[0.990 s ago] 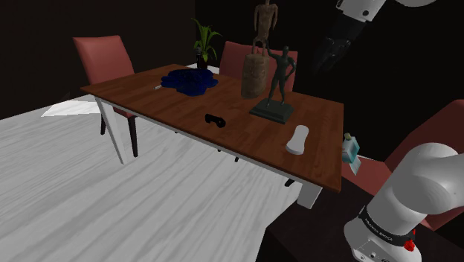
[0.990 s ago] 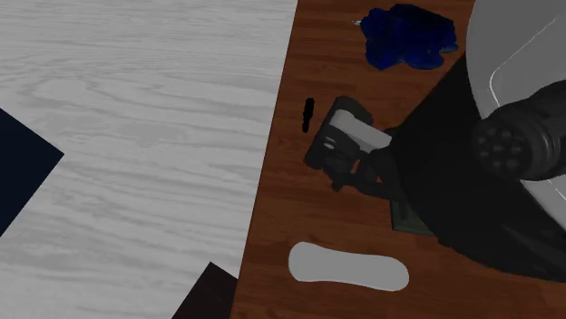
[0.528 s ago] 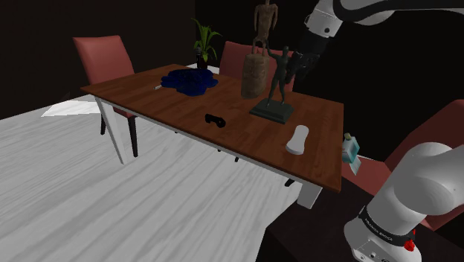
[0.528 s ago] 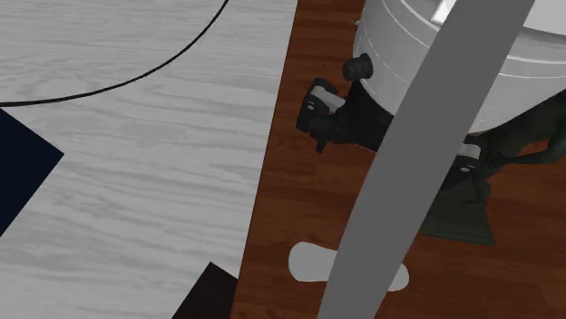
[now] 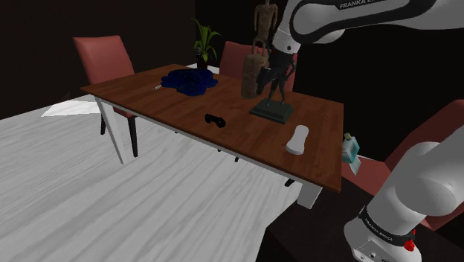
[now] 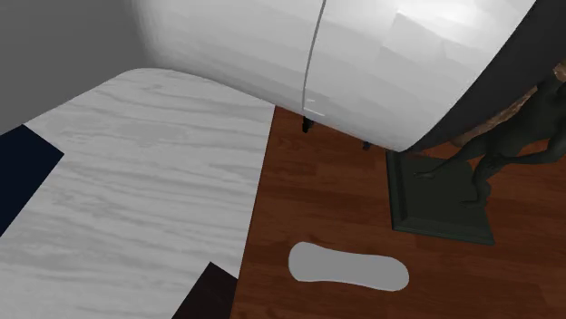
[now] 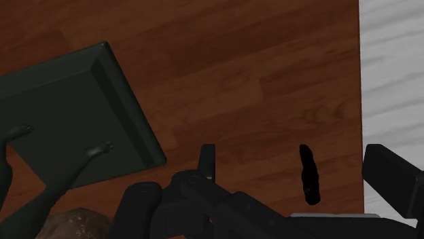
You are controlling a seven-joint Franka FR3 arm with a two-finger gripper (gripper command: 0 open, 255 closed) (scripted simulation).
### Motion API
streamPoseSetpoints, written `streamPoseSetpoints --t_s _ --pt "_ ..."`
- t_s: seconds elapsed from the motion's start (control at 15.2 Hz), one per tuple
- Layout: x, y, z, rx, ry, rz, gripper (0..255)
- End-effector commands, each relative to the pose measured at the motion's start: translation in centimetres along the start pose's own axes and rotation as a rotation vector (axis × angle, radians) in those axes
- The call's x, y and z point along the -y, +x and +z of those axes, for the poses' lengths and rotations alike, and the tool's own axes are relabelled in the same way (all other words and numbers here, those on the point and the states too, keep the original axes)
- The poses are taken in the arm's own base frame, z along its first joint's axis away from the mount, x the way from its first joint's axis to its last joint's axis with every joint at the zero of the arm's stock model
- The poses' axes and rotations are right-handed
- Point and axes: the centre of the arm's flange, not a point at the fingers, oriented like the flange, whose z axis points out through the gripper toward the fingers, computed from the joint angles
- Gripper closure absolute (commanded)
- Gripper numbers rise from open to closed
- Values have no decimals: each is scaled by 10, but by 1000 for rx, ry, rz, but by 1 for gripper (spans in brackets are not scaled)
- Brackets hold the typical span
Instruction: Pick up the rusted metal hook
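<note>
- Hook (image 7: 309,173): plain black; between the fingers (image 7: 393,178), which are black too.
- Table (image 7: 258,61): reddish-brown, streaked with darker wood grain.
- Statue base (image 7: 75,122): dark grey-green, on the far side of one finger from the hook.
- Floor (image 7: 394,75): pale grey with wavy grain, past the other finger.
- Cloth heap (image 5: 189,81): deep blue.
- Chair (image 5: 104,59): dull red.
- Oblong piece (image 6: 347,267): flat light grey.
- Plant (image 5: 204,36): green.
- Arm (image 5: 349,15): white.

On my shoulder feed the wooden desk (image 5: 171,100) carries a dark figurine (image 5: 272,110) on a square base. There's a white oblong piece (image 5: 298,139) at roughly its 4-5 o'clock and a crumpled blue heap (image 5: 189,81) around 10. Red chair (image 5: 104,59) and potted plant (image 5: 204,41) sit behind.
</note>
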Motion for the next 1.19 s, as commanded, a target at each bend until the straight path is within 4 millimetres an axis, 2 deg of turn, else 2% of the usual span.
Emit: streamPoseSetpoints --t_s 0.0,1.06,1.12 --pt "11 17 20 6 4 -10 0" --pt "91 142 175 59 30 -86 0" --pt "92 144 177 60 30 -87 0"
